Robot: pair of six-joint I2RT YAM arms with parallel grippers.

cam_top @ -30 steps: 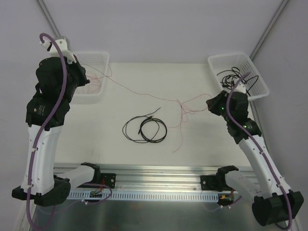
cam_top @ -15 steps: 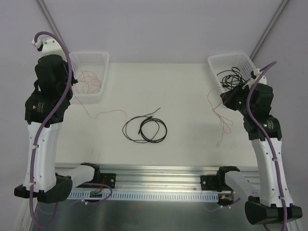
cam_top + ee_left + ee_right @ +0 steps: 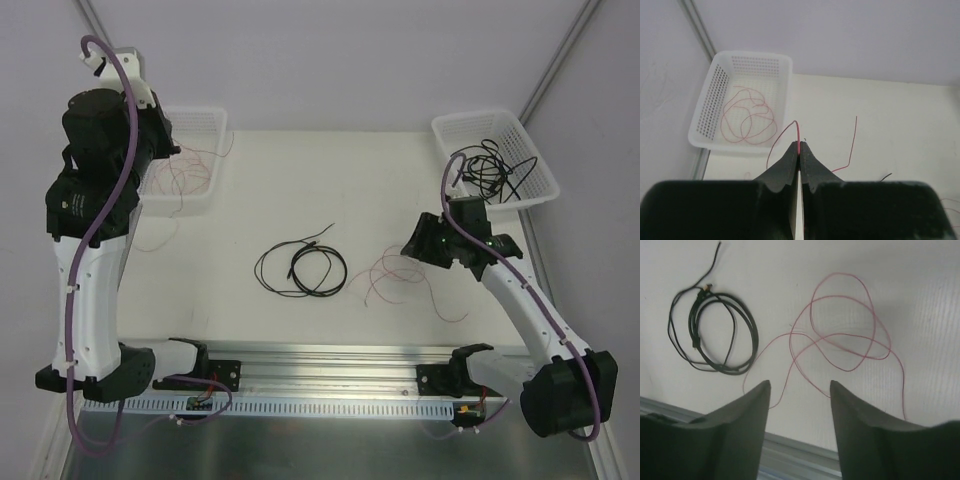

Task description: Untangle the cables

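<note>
The cables lie in several places. A black coil [image 3: 300,268] [image 3: 715,335] rests mid-table. Right of it a loose red wire [image 3: 398,272] [image 3: 850,335] lies in loops, just beyond my right gripper [image 3: 800,387], which hangs open over the table with nothing between its fingers. More black cables [image 3: 490,165] fill the right basket [image 3: 443,127]. Another red wire [image 3: 747,117] is coiled in the left basket [image 3: 710,110] [image 3: 195,110]. My left gripper [image 3: 799,146] is shut on a red wire strand [image 3: 798,131] above the table, near that basket.
A metal rail [image 3: 320,385] with both arm bases runs along the near table edge. The two white baskets stand at the back corners. A stray red wire end [image 3: 854,137] hangs in the air right of the left gripper.
My right gripper has opened and let go of the red wire, which now lies looped on the table; that arm swung left and down. The left arm still holds its strand.
</note>
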